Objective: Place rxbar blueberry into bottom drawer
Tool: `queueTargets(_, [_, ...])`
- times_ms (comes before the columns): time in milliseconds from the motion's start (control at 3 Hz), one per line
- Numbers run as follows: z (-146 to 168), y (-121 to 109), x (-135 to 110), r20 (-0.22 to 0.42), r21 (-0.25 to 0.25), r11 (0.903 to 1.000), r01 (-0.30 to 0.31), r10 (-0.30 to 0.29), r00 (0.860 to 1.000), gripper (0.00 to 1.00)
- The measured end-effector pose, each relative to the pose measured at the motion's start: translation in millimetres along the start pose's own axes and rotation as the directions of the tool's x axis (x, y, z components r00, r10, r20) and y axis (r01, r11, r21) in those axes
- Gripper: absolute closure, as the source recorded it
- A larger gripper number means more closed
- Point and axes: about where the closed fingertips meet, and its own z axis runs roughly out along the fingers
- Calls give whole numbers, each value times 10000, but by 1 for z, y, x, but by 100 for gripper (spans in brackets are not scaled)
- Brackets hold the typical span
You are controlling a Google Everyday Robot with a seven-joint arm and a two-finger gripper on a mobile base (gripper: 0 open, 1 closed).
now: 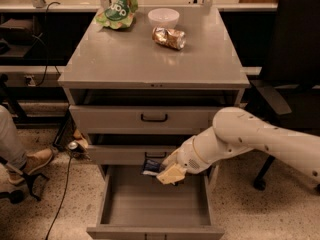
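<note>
Over bottom drawer (155,206) rear, 12 o'clock side: gripper (169,174) clamped on rxbar blueberry (150,167), bar sticking out at 9. Prob light, flat, slick wrapper; grip mid-length.

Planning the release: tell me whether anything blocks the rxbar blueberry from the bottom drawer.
Nothing visible does. The gripper holds the rxbar blueberry just above the rear of the open bottom drawer, with only open space beneath it.
</note>
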Motion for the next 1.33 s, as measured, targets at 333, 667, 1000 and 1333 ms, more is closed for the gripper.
queueTargets(333, [42,0,47,350,-115,9963,-856,859,9957,100])
queueTargets(667, [98,-15,91,770,-261,9865,-1618,1634,9835,100])
queueTargets(1000, [150,-44,116,1550,-293,9764,-2140,2160,9640,100])
queueTargets(1333, [180,-39,133,1663,-759,9645,-2529,2624,9505,100])
